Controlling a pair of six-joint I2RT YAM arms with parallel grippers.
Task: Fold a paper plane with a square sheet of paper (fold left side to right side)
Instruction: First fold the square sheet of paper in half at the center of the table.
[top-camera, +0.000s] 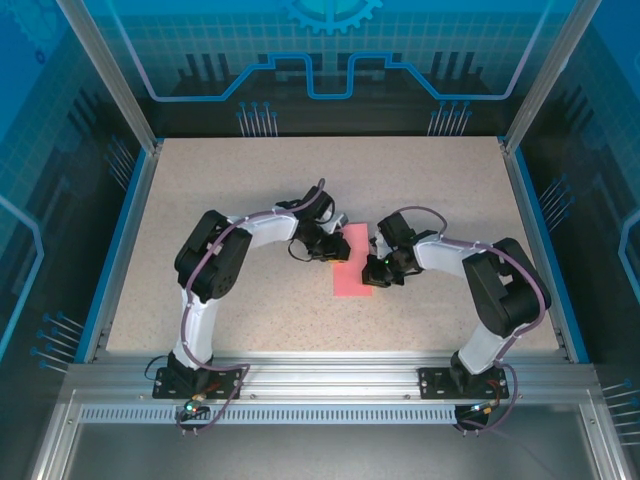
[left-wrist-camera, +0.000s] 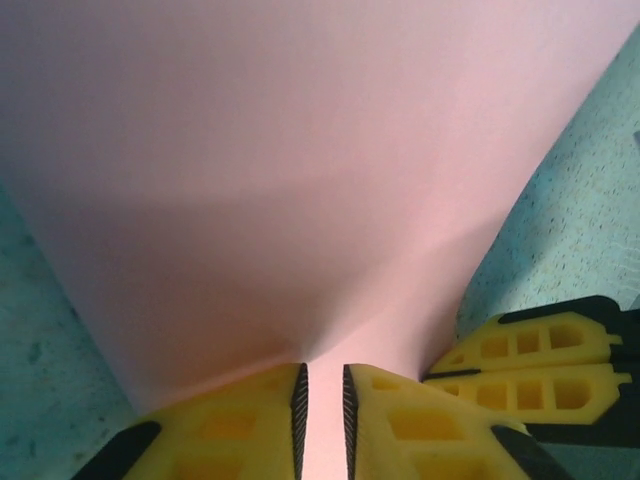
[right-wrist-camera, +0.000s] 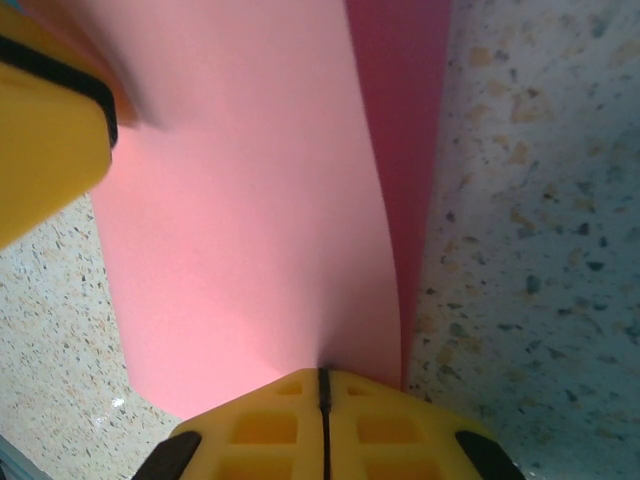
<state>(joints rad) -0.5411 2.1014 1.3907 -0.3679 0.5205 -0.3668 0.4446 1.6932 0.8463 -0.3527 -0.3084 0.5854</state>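
The square sheet of paper (top-camera: 352, 278) is pink-red and lies mid-table as a narrow upright strip, one layer curling over another. My left gripper (top-camera: 328, 250) is at its upper left. In the left wrist view the sheet (left-wrist-camera: 300, 180) spreads ahead of the left gripper (left-wrist-camera: 324, 368), whose jaws stand a narrow gap apart with pink showing between them; the paper puckers at the left fingertip. My right gripper (top-camera: 376, 268) is at the strip's right edge. In the right wrist view the right gripper (right-wrist-camera: 322, 376) is shut on the upper layer (right-wrist-camera: 240, 220), with a darker layer (right-wrist-camera: 400, 120) beneath. The paper plane is out of view.
The speckled tabletop (top-camera: 230, 190) is bounded by blue side rails (top-camera: 120, 250) and a metal rail (top-camera: 330, 375) at the near edge. The right gripper's yellow fingers (left-wrist-camera: 545, 365) sit close beside the left gripper. The left gripper's yellow finger (right-wrist-camera: 40, 140) shows at the right wrist view's upper left.
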